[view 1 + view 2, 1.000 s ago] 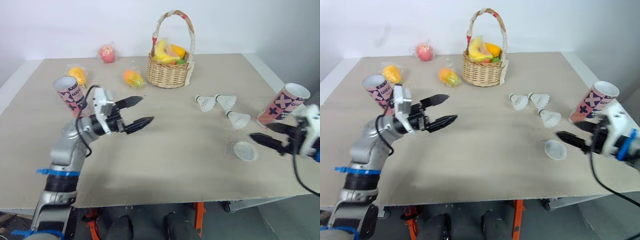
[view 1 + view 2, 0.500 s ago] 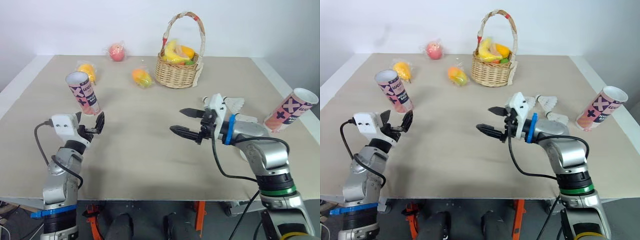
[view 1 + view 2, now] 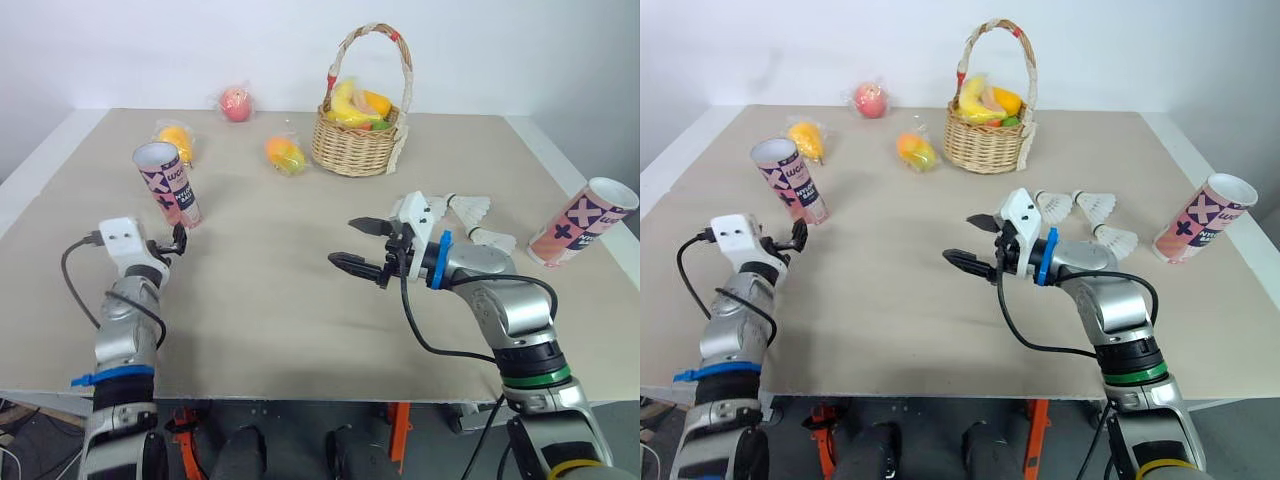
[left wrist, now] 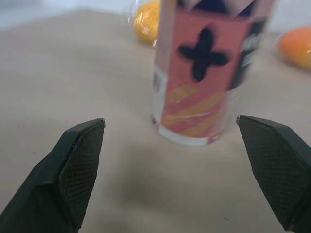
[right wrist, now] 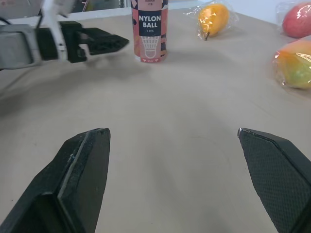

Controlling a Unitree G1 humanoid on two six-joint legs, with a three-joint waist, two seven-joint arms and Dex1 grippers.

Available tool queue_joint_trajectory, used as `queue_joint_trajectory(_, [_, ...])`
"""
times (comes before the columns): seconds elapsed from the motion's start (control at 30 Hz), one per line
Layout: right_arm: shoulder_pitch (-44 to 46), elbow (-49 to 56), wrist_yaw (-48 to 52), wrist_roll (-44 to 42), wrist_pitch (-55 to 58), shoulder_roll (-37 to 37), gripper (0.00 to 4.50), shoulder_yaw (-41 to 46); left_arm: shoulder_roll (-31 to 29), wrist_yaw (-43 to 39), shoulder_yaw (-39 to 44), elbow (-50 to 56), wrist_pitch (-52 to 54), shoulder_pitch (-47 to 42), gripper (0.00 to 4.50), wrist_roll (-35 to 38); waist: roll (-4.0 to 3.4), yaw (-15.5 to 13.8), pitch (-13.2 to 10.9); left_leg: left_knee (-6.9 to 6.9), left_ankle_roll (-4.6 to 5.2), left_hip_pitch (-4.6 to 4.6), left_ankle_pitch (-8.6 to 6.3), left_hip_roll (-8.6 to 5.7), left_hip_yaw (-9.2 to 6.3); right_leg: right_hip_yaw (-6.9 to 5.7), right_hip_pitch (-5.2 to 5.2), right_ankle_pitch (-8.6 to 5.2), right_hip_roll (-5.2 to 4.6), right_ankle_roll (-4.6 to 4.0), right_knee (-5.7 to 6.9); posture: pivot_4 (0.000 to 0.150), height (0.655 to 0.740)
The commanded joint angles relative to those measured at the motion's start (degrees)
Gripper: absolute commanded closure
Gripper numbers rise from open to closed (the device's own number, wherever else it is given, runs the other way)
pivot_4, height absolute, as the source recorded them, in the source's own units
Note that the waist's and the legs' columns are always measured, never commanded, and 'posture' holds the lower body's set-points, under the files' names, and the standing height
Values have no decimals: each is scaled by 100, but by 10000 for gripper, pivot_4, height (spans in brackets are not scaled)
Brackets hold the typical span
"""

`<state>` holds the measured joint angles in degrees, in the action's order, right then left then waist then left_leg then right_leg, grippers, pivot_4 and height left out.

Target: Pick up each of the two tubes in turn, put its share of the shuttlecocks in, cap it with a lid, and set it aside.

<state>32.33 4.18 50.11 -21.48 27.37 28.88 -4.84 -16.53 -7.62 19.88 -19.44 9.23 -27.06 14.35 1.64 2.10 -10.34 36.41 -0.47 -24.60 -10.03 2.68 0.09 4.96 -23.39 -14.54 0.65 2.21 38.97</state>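
Here, from the head, one pink patterned cardboard tube (image 3: pixel 168 186) stands upright well left of the woven wicker basket (image 3: pixel 358 150); the other pink tube (image 3: pixel 585 222) stands upright well right of it, white feathered shuttlecocks (image 3: pixel 470 208) between. Left wrist view: the left claw (image 4: pixel 170 121) gapes wide, empty, facing the upright tube. Right wrist view: the right claw (image 5: pixel 172 131) is likewise spread, empty.

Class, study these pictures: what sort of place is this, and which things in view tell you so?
Probably a robot test lab, not a home: a plain board table against a bare white wall, set with staged props, a basket of fruit, two shuttlecock tubes and loose shuttlecocks.
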Motion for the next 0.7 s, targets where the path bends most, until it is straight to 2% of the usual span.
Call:
queue_joint_trajectory(0.03, [-30, 347, -41, 21, -52, 112, 210, 120, -136, -228, -173, -525, -336, -346, 0, -136, 0, -1, 0, 0, 0, -1, 0, 0, 0, -1, 0, 0, -1, 0, -1, 1500, 7400])
queue_joint_trajectory(0.4, [-137, 591, -138, 2, 105, 224, 210, 195, -620, -535, -360, -3030, -1415, -1793, 0, -463, 2, -6, -1, -1, -1, -7, -1, -1, -4, -7, -5, -2, -1, 0, -2, 1500, 7400])
queue_joint_trajectory(0.7, [-128, 519, -160, 14, 101, 295, 210, 213, -720, -596, -456, -4377, -1907, -2574, 0, -636, 3, -10, -2, -2, -2, -17, -1, -4, -5, -9, -11, -3, -3, 2, -5, 1500, 7400])
